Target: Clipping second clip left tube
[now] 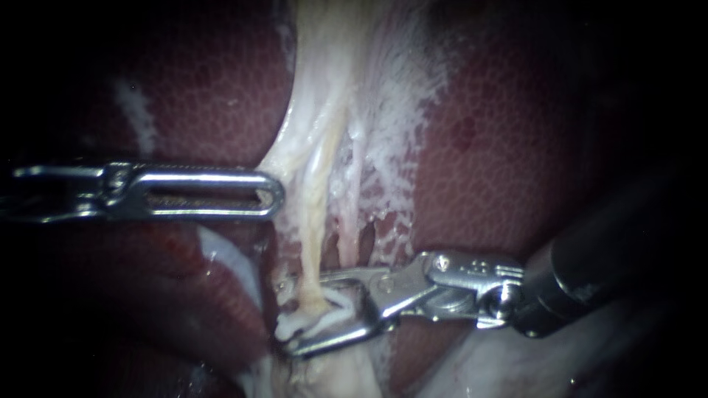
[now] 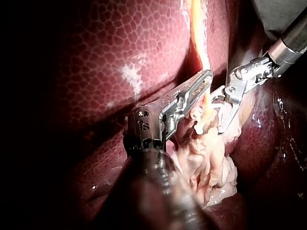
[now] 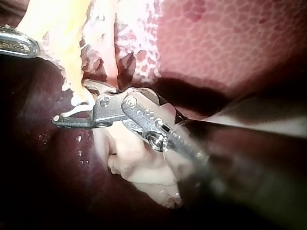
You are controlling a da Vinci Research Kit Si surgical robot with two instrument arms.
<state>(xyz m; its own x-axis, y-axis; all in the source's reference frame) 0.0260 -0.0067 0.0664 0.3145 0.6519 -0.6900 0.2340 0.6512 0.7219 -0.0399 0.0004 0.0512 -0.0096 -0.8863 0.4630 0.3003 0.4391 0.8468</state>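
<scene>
near mass: pale, lumpy fatty tissue (image 1: pixel 324 372) at the near edge. The tube's near end runs into it.
right instrument: silver instrument with two slim hinged jaws (image 1: pixel 287 317), entering from the right. Jaws are wide apart and straddle the tube's near end. A gap shows and nothing is squeezed.
white bit: small white piece (image 1: pixel 313 318) in that gap, against the tube. Cannot tell if it is a clip or tissue.
left tube, place: thin yellowish cord (image 1: pixel 318 221), centre of scene. The near end sits between the right instrument's jaws.
handling: my read is light, soft, wet and slippery, and it tears easily. Close square across it and don't drag sideways.
hold point: bare stretch just far of the jaws, clear of the webbing.
axis: long axis runs near to far, near end tilted slightly left. It looks taut.
neighbour: thinner whitish strand (image 1: pixel 359 184) just right of it. Keep it out of the bite.
left instrument: silver slotted-jaw instrument (image 1: pixel 274 195) from the left. Jaws lie together on the edge of the pale membrane sheet (image 1: pixel 310 110), which draws toward them, so it reads as pinched.
far: dark red mottled liver (image 1: pixel 221 88) on both sides.
</scene>
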